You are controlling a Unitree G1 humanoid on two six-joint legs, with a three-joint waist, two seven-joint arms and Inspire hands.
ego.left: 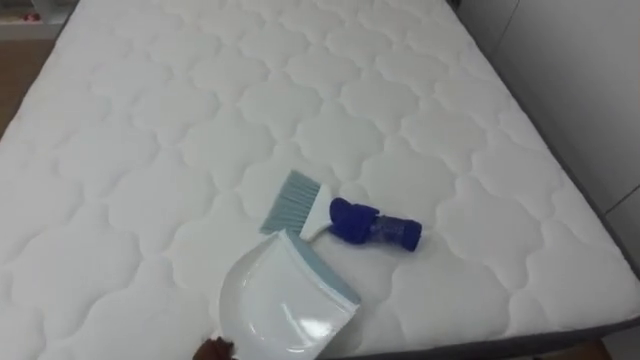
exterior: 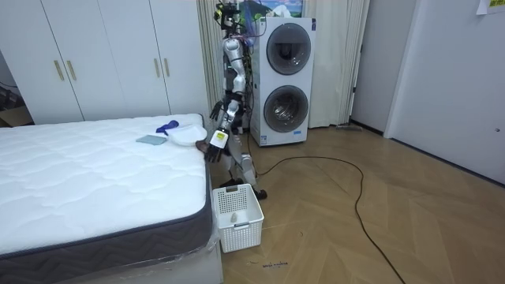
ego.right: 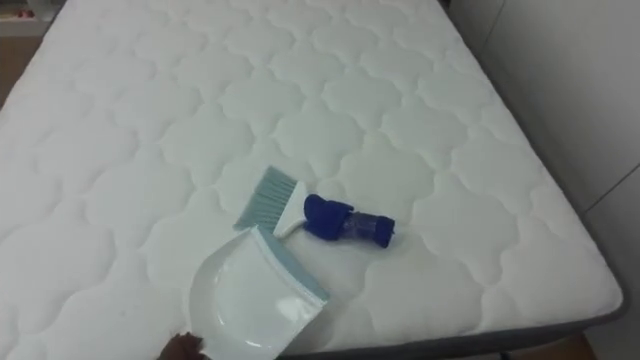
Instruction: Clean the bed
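Looking down on a white dustpan and a blue-handled brush lying on the bed's quilted white mattress, near its edge.

I saw the dustpan's scoop showing only its white inside, its pale blue lip just beside the brush's grey-blue bristles. The robot's left hand showed at the pan's near end; whether it gripped the pan I could not tell. In the room view the robot stood at the bed's side with its right hand open, about level with the mattress top. A white slatted basket sat on the floor by the bed's corner, its contents too small to tell. Print above the stacked washing machines was too small to read.
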